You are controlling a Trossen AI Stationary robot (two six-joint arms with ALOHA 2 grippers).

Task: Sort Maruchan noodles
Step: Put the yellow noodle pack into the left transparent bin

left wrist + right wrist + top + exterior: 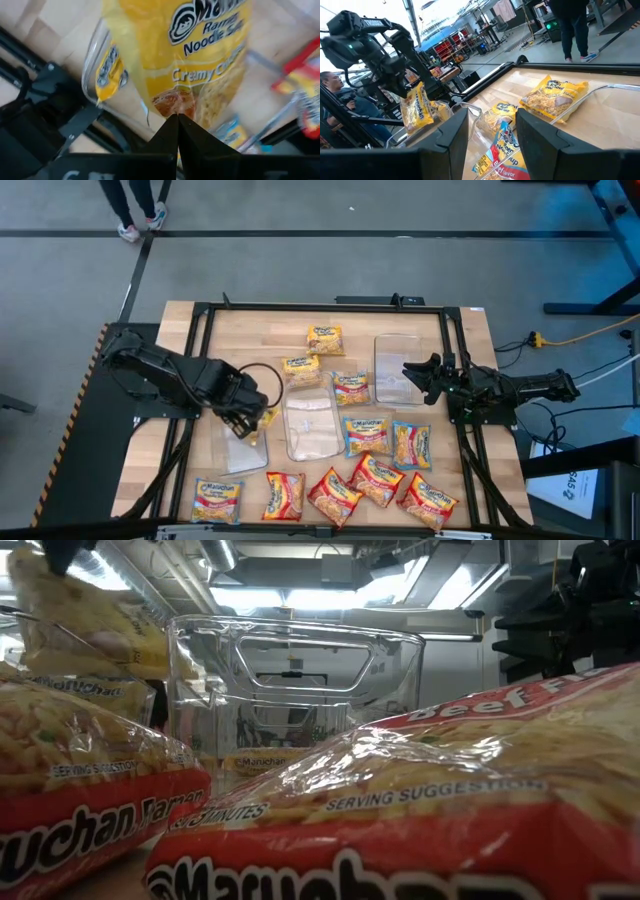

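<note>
Lay spread over the table (470, 330): three trays (312, 430) side by side across the frame's middle, noodle packets (368, 434) between and right of them, a row of packets (284, 495) along the bottom edge. Hung at left-centre above the left tray (245, 452): left end effector (255, 423), clamped on one packet (268, 416). Waited at right-centre beside the right tray (398, 367): right end effector (415, 375), fingers apart.

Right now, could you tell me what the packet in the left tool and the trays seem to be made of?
Yellow packet: thin glossy plastic film, it seems; it crinkles and shines. Middle tray: clear, seemingly rigid plastic; the table shows through. Table: pale wood, planks visible.
</note>
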